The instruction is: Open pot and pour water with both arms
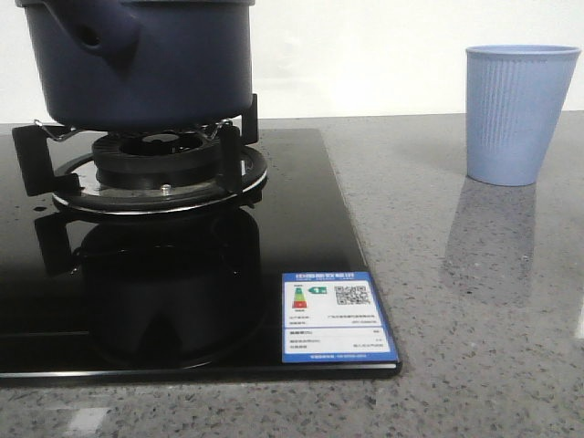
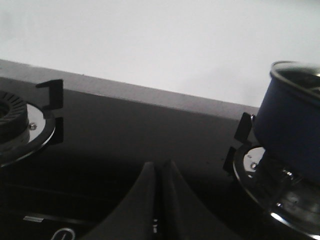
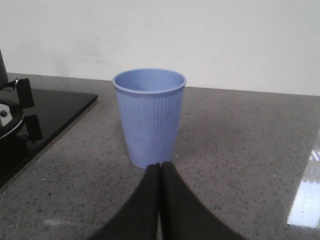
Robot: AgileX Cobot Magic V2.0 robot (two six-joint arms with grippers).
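The dark navy-blue pot sits on the burner grate at the front view's upper left, its stubby handle socket facing me. In the left wrist view the pot shows with a glass lid rim on top. My left gripper is shut and empty, over the black cooktop, apart from the pot. The light blue ribbed cup stands on the counter at the right. My right gripper is shut and empty, just in front of the cup. Neither gripper shows in the front view.
The black glass cooktop carries a blue label at its front right corner. A second burner lies away from the pot. The grey speckled counter runs to the right. A white wall stands behind.
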